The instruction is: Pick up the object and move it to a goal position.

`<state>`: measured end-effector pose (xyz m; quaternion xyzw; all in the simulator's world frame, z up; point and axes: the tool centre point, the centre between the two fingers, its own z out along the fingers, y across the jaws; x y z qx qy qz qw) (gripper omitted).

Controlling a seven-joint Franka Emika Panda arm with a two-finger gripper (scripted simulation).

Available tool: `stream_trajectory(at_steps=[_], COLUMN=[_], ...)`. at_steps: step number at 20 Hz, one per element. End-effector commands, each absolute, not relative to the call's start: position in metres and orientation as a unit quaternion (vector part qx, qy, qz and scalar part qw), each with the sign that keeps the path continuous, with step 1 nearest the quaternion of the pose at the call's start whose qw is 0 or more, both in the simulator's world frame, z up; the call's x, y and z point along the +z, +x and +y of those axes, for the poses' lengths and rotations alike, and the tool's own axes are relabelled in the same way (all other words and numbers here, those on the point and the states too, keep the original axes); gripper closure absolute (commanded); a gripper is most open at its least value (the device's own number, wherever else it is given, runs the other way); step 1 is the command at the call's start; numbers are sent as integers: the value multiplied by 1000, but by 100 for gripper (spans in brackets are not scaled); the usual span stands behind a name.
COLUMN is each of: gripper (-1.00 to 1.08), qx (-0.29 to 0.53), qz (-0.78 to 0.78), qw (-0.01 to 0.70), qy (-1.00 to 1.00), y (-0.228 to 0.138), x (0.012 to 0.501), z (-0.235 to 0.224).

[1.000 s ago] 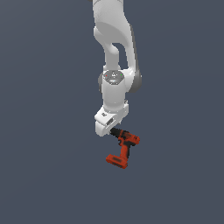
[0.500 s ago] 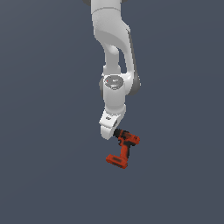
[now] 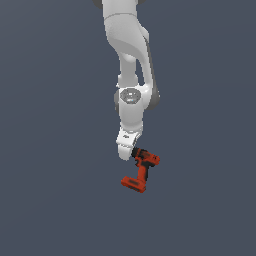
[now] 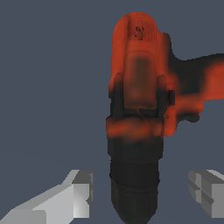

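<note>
Drill front and centre, but start with the big white arm [image 3: 131, 70], reaching down from the top of the exterior view over a plain dark grey floor [image 3: 50, 200], wrist pointed at the work. Below it the gripper [image 3: 131, 154] sits right at the black chuck end of the drill [image 3: 142, 171], which lies on its side on the floor, handle running down toward the flat battery base, nearer the exterior view's left. Now the wrist view: the drill [image 4: 138, 113] fills the picture, chuck toward the camera, and the two grey fingertips [image 4: 81, 192] stand wide apart, one on each side of the chuck with clear floor showing between each pad and the black barrel, so the jaws are open and holding nothing. My read: this is the approach step, lined up for the grasp, with the pick not yet made. The next move calls for a last short descent so the pads bracket the body, then a firm close before any lift; that rounded chuck could slip, so a grip further along the red housing looks safer. Against the frames from a second ago, the arm has come lower and closer to the drill, while the drill itself hasn't budged.
</note>
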<state>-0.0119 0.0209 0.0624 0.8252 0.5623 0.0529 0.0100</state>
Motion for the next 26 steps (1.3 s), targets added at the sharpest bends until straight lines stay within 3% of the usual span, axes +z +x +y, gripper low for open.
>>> stream_trajectory(at_steps=[1,16,17,26], gripper=[-60,-60,108,108], qx=[53,53,53,53], qz=[566,566,566,566], qw=[10,10,10,10], qy=[823,823,823,823], y=[-12,-10,-10,-10], x=[62,32,32,32], z=[21,22,22,22])
